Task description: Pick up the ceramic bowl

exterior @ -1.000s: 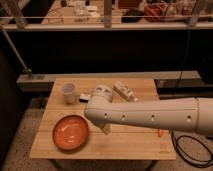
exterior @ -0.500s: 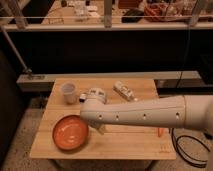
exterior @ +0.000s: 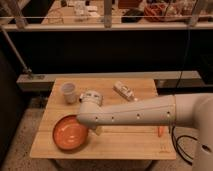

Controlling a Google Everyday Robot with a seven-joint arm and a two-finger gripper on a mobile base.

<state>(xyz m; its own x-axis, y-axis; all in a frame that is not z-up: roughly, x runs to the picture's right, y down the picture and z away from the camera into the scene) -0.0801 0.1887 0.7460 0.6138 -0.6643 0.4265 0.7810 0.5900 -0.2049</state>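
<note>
You have one ceramic bowl (exterior: pixel 69 134) at the front left of the table (exterior: pixel 125 145), with one cup (exterior: pixel 68 93) behind it. Your gripper (exterior: pixel 94 129) sits at the bowl's right edge; I cannot tell its state.

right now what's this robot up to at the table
A one-armed robot is reaching its white arm across the light wooden table to the wide, glossy orange-red ceramic bowl at the front left. Its hand is at the bowl's right rim, mostly hidden under the wrist, so a grip cannot be confirmed. The bowl appears to rest on the table. A small translucent plastic cup stands behind it, untouched.
</note>
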